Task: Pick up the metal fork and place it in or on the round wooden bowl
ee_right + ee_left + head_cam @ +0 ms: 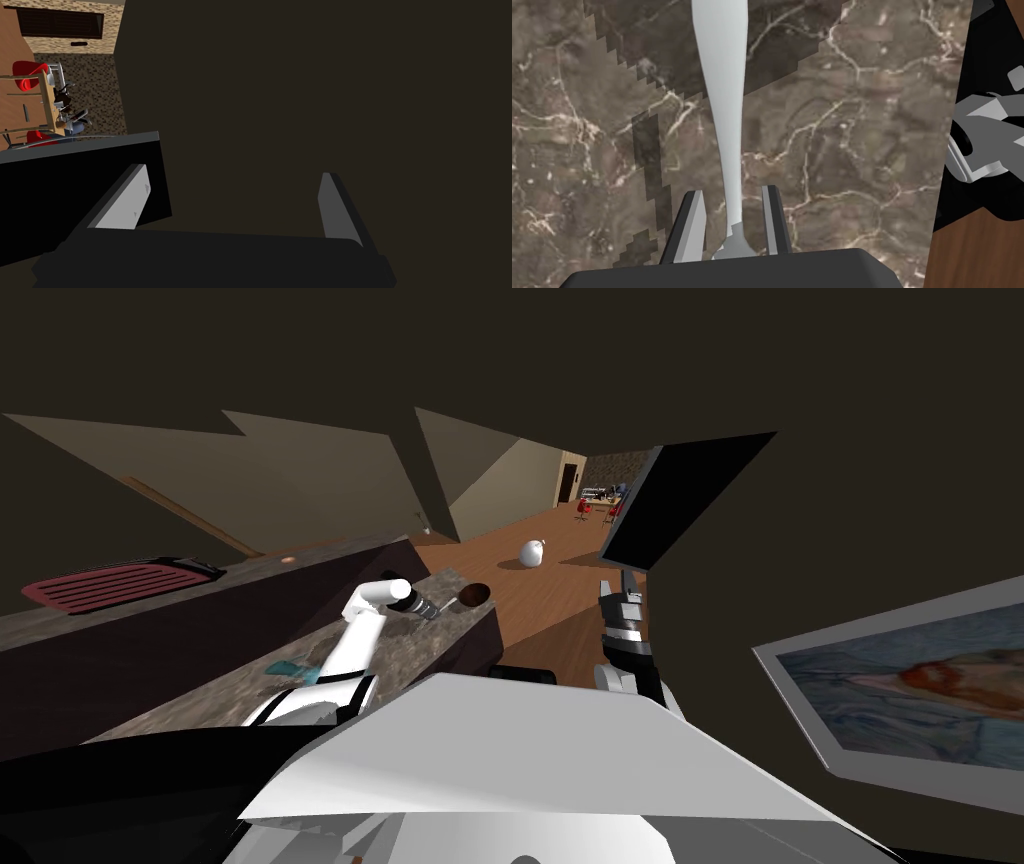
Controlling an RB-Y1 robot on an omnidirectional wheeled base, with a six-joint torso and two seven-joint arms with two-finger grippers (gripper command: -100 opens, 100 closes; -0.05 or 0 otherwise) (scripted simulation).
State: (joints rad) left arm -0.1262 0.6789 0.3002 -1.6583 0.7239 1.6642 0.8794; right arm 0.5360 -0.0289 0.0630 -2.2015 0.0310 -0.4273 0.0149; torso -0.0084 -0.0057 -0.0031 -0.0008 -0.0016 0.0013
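Observation:
A light grey fork (722,75) runs straight out from between the fingers of my left gripper (732,190), which is shut on its neck near the head. Its handle reaches away over the brown marbled countertop (862,125). In the head view my left gripper (432,609) is over the counter's far end, with the fork (449,603) pointing at a small, round, dark brown bowl (475,594) that stands just beyond it by the counter's corner. My right gripper (230,200) is open and holds nothing; it hangs to the right over the floor (620,588).
A small teal object (285,669) lies on the counter beside my left forearm. A red ribbed rack (120,583) sits on the further counter behind. The counter ends at a wooden floor (540,598) with a white rounded object (532,552). A black panel (680,498) hangs above my right gripper.

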